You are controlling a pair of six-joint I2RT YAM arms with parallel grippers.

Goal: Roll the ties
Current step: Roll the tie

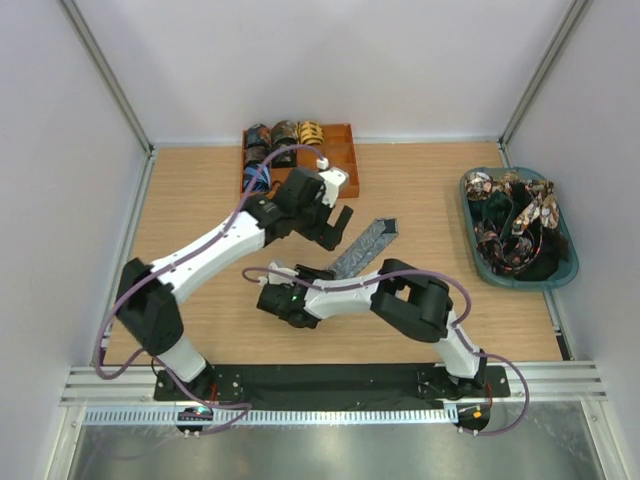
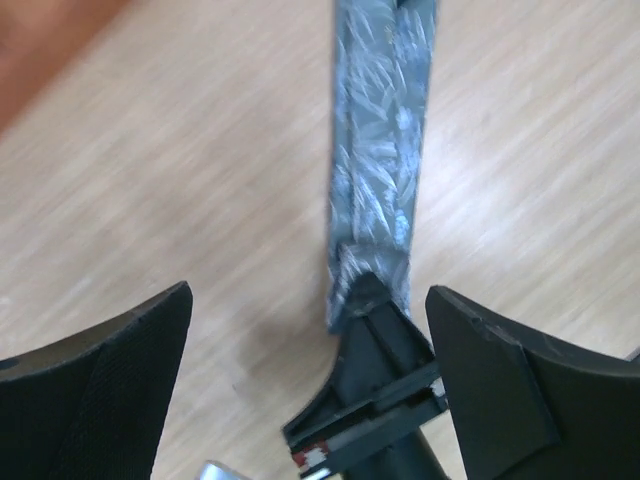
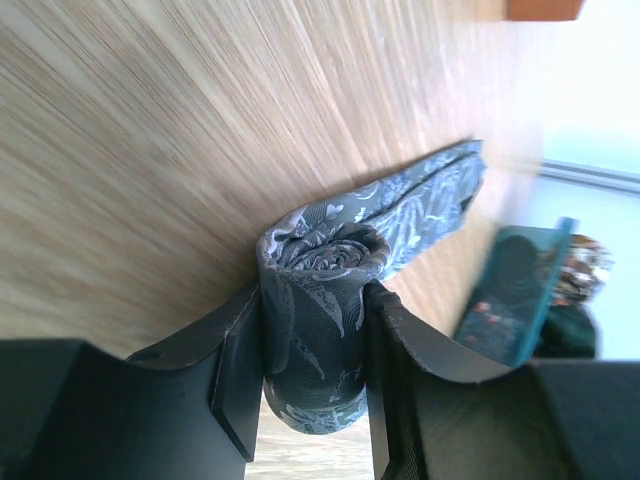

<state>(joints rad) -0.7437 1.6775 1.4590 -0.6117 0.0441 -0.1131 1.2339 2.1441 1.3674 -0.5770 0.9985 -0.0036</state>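
One grey-blue tie (image 3: 318, 290), silky leaf-patterned fabric, lies on the wood-grain tabletop (image 1: 200, 200); right fingers (image 3: 235, 370) pinch its rolled coil (visible only from the right wrist), left fingers (image 2: 110, 385) spread wide, empty.

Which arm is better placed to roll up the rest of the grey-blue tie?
Right. The right gripper is closed on the rolled end of the grey-blue tie, and the unrolled tail stretches away from it. The left gripper hangs open above that tail and grips nothing, so it would first have to take hold.
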